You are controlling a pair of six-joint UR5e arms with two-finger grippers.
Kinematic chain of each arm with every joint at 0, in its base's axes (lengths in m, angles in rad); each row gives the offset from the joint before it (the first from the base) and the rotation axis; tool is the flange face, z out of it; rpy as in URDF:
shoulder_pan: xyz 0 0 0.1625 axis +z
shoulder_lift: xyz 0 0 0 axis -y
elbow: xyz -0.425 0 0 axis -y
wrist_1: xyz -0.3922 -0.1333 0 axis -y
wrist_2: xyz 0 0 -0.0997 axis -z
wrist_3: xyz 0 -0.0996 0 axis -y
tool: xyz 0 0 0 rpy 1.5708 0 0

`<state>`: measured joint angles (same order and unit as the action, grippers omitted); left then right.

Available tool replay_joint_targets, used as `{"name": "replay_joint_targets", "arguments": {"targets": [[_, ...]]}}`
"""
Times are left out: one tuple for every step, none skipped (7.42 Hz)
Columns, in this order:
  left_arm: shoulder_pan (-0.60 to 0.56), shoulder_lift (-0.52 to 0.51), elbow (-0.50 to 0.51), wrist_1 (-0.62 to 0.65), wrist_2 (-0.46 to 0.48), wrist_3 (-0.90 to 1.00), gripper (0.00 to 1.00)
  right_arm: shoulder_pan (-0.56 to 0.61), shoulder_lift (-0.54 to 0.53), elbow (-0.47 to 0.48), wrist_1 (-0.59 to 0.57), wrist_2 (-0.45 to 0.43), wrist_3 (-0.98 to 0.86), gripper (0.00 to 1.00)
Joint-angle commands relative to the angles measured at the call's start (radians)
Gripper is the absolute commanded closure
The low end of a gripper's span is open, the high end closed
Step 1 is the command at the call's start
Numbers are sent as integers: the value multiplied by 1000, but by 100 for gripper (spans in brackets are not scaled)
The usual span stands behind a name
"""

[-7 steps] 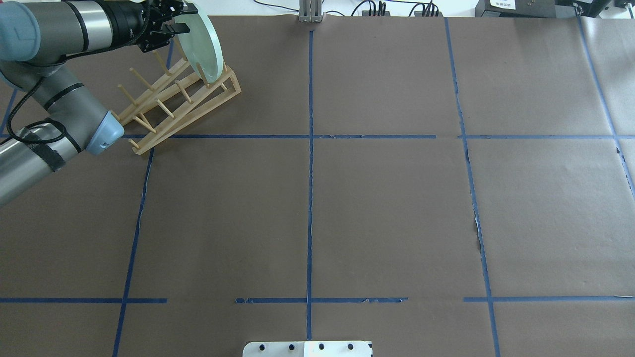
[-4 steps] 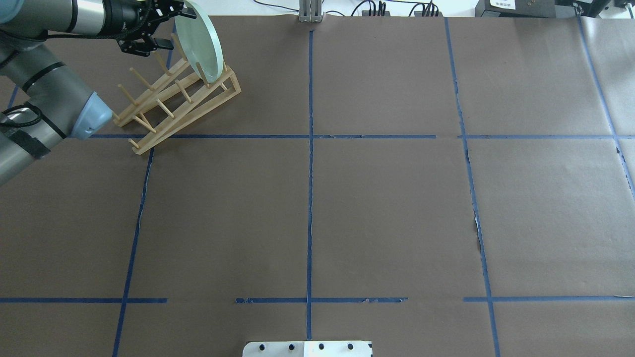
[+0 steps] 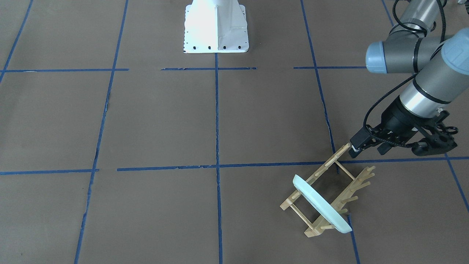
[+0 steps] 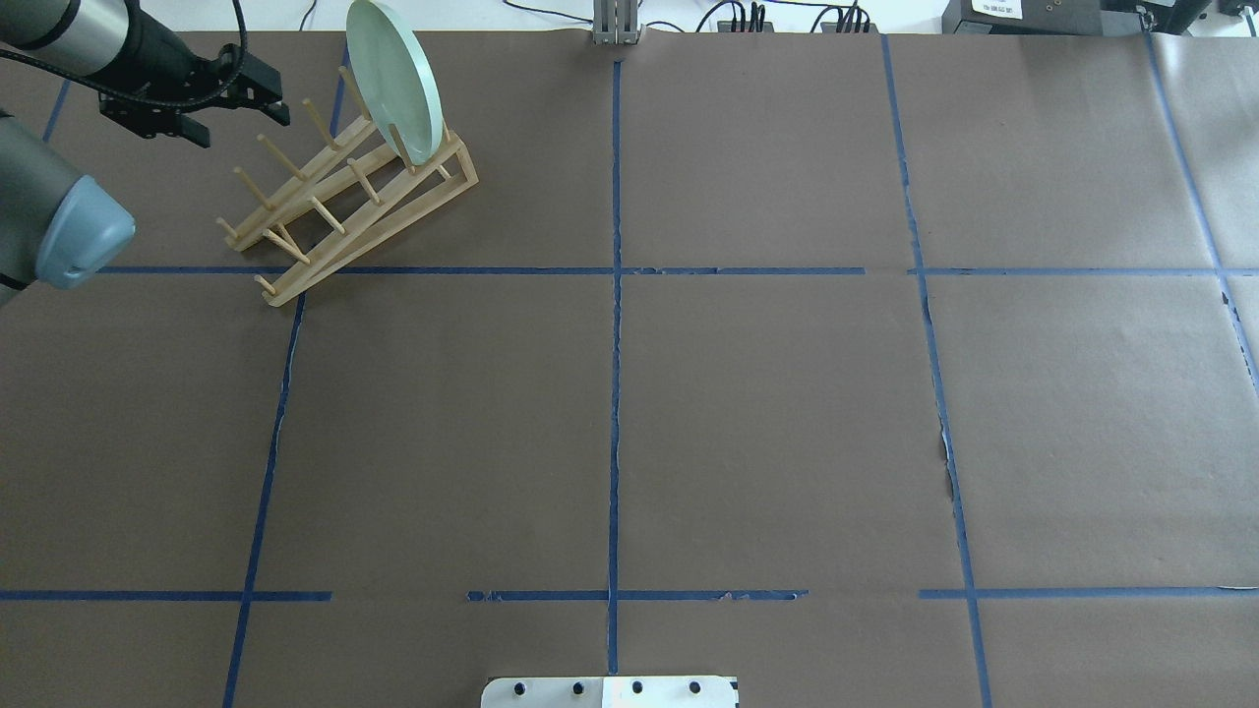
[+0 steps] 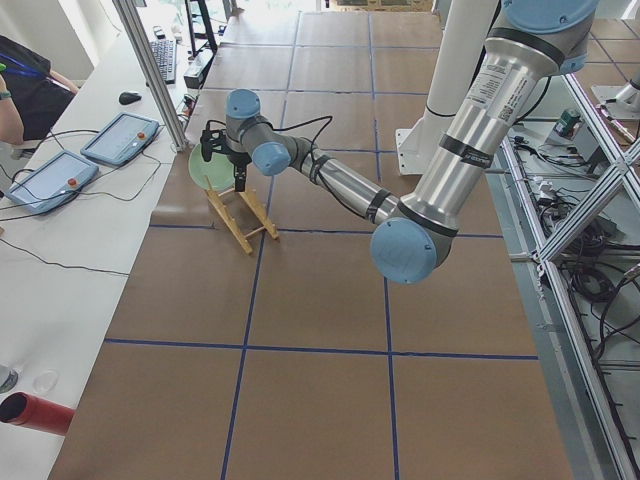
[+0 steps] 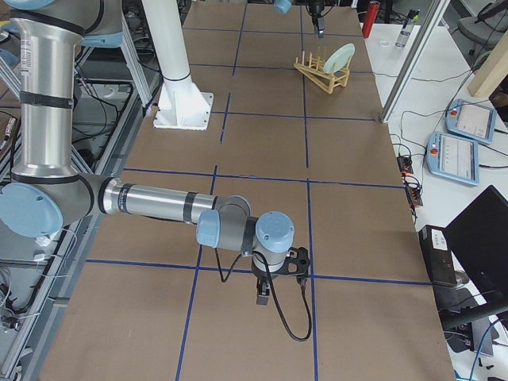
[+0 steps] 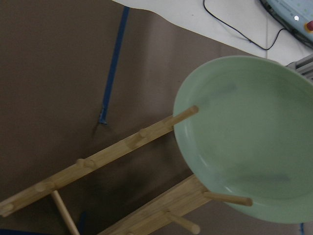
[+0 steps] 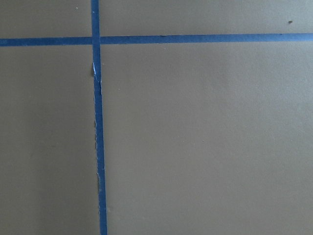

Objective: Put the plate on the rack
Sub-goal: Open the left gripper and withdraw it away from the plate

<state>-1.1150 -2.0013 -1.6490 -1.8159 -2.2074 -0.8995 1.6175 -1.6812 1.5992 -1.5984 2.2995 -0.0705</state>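
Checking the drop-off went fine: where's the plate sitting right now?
In the overhead view the plate stands on edge at far left, slotted between pegs at the far end of the rack, clear of the open left gripper.

silver tubes (image 3: 400,52), pale blue joint caps (image 3: 374,58), black left pincer (image 4: 239,120), looping black cable (image 3: 369,114).

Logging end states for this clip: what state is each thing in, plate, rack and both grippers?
plate: standing on edge between pegs at the rack's end, ungripped.
rack: flat on the table, other slots empty.
left gripper: open, empty, apart from the plate.
right gripper: over bare table; open or shut cannot be told.
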Motion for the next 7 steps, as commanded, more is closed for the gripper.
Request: {"name": "replay_joint_targets", "arguments": {"targets": [[-121,112,-51,183,-3,481,0,1,0,1,0,0,0,0],[-184,146,-37,217,-3,661,0,-1,0,1,0,0,0,0],[-253,195,-34,271,-5,835,0,1,0,-1,0,0,0,0],[-317,255,-35,314,-14,872,0,1,0,1,0,0,0,0],[-406,341,-28,307,-30,878,0,1,0,-1,0,0,0,0],[-446,373,-3,294,-29,886,0,1,0,-1,0,0,0,0],[-457,412,1,287,-35,1018,0,-1,0,-1,0,0,0,0]]}}
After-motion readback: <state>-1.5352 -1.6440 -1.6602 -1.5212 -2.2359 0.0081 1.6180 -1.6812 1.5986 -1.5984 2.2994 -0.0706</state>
